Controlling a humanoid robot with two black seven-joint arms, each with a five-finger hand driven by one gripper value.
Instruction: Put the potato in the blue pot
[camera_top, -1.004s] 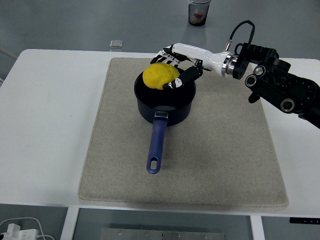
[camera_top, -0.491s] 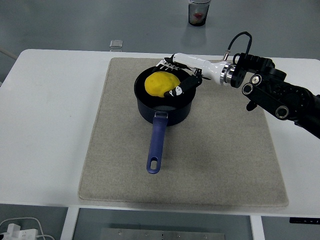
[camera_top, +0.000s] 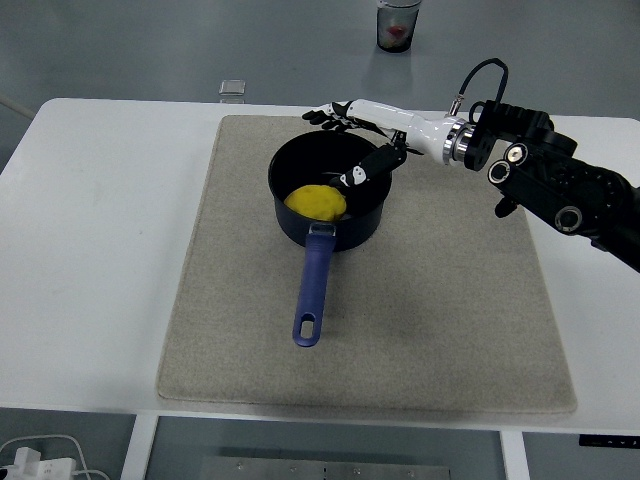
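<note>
The yellow potato lies inside the dark blue pot, near its front wall. The pot stands on the beige mat with its blue handle pointing toward the table's near edge. My right hand hovers over the pot's far rim, fingers spread and holding nothing. Its thumb hangs over the pot's right side, above and to the right of the potato. The left arm does not show.
A small clear block sits beyond the white table's far edge, behind the mat's far left corner. A glass cup with something red in it stands beyond the table's far edge.
The right hand has let go of the potato, which dropped into the pot. The fingers have opened and the hand is still over the pot.
</note>
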